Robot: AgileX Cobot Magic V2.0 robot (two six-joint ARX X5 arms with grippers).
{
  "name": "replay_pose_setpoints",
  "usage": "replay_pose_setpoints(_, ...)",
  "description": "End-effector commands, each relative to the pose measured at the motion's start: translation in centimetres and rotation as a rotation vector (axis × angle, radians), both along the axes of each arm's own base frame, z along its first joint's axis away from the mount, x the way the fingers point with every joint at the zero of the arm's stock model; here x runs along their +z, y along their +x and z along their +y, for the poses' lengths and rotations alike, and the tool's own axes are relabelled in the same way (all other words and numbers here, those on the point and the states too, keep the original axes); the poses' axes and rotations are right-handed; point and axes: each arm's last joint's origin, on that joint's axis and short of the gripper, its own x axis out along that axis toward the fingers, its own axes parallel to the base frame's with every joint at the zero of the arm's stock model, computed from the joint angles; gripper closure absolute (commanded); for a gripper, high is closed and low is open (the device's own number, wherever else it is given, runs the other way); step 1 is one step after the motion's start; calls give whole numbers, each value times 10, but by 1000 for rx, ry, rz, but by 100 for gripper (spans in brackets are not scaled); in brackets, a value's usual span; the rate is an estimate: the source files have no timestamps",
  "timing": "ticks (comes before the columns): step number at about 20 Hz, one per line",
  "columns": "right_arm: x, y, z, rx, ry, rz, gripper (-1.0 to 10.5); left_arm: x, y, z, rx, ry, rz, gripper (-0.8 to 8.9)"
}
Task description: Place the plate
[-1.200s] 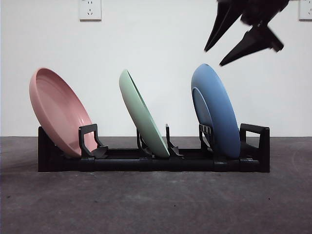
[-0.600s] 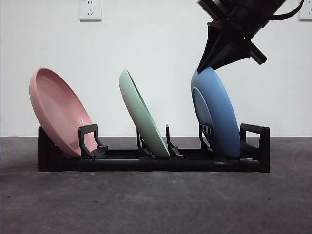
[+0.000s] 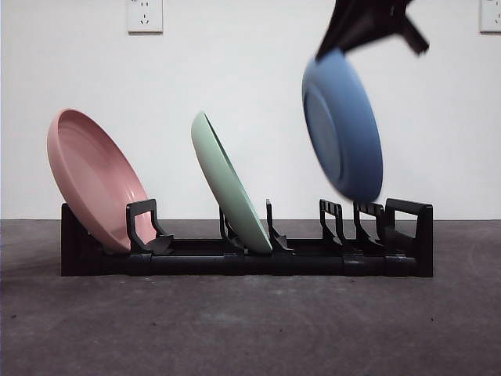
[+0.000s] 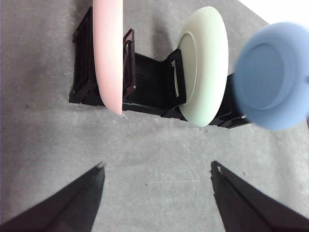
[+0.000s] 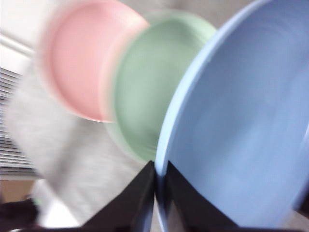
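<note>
A blue plate (image 3: 343, 125) hangs above the right end of the black rack (image 3: 246, 254), clear of its slots. My right gripper (image 3: 368, 27) is shut on its upper rim; the right wrist view shows the jaws pinching the blue plate (image 5: 231, 125) edge, gripper (image 5: 158, 181). A pink plate (image 3: 94, 180) leans in the left slot and a green plate (image 3: 228, 184) in the middle slot. My left gripper (image 4: 157, 169) is open over the bare table in front of the rack (image 4: 145, 87), holding nothing; the blue plate (image 4: 273, 75) shows beyond it.
The rack's right-hand slots (image 3: 352, 227) stand free under the lifted plate. The grey tabletop (image 3: 250, 321) stretches in front of the rack. A white wall with power outlets (image 3: 145, 16) is behind.
My right gripper came down, shut on the blue plate's rim, and has lifted the plate up out of the rack's right slot. The pink and green plates have not moved.
</note>
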Motion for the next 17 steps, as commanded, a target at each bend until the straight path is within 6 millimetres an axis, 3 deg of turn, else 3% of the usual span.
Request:
replay_pose_setpoints(1, 30, -21, -4, 37, 41, -95, 933, 6, 0, 0, -12, 6, -27, 461)
replay_pose_setpoints(4, 50, -56, -10, 70, 57, -187, 933, 6, 0, 0, -12, 7, -26, 461)
replay_pose_setpoints(6, 48, -81, -13, 96, 81, -262, 933, 6, 0, 0, -12, 7, -26, 461)
replay_pose_setpoints(12, -5, -160, -22, 177, 132, -562, 933, 6, 0, 0, -11, 8, -26, 461)
replay_pose_setpoints(17, -36, -204, -25, 224, 115, -662, 933, 6, 0, 0, -15, 21, -33, 461)
